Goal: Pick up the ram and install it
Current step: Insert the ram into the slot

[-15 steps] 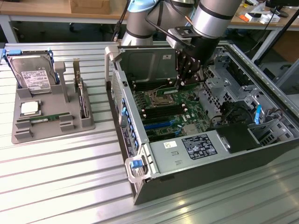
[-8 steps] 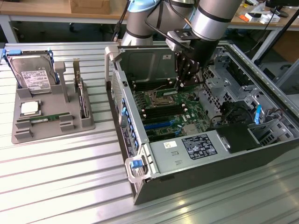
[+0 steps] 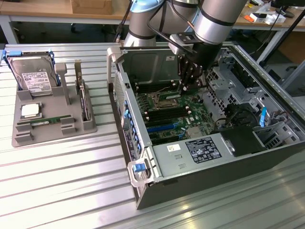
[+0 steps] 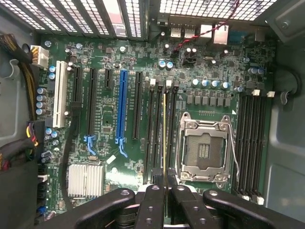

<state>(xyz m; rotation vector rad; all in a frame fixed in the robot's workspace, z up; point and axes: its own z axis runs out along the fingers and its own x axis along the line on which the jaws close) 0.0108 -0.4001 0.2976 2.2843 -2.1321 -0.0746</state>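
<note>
A ribbed, silvery metal workbench (image 3: 57,186) fills the room's foreground, with wooden desks behind it, and on it lies an open grey computer tower case (image 3: 214,157) on its side. The ram (image 4: 165,133), seen edge-on from the wrist as a thin stick with a yellowish edge, is held upright above the long black memory slots (image 4: 155,129) of the green motherboard (image 4: 109,157), just beside the empty silver processor socket (image 4: 205,150) with its metal frame. The black gripper (image 4: 165,183) pinches the top end of the ram, its fingers (image 4: 153,191) pressed against either side of the thin board. In the exterior view the gripper (image 3: 190,86) hangs from the silver-and-grey robot arm (image 3: 209,19) and reaches down into the case above the motherboard (image 3: 167,114). More black slots (image 4: 252,138) run on the far side of the socket, and a blue expansion slot (image 4: 122,107) and a ribbed silver heatsink (image 4: 86,180) sit further off. Well apart, toward the exterior view's left, a grey moulded parts tray (image 3: 47,119) holds a boxy silver hard drive (image 3: 32,76) with a white label, a square silver processor chip (image 3: 29,110) and another green memory stick (image 3: 45,122).
</note>
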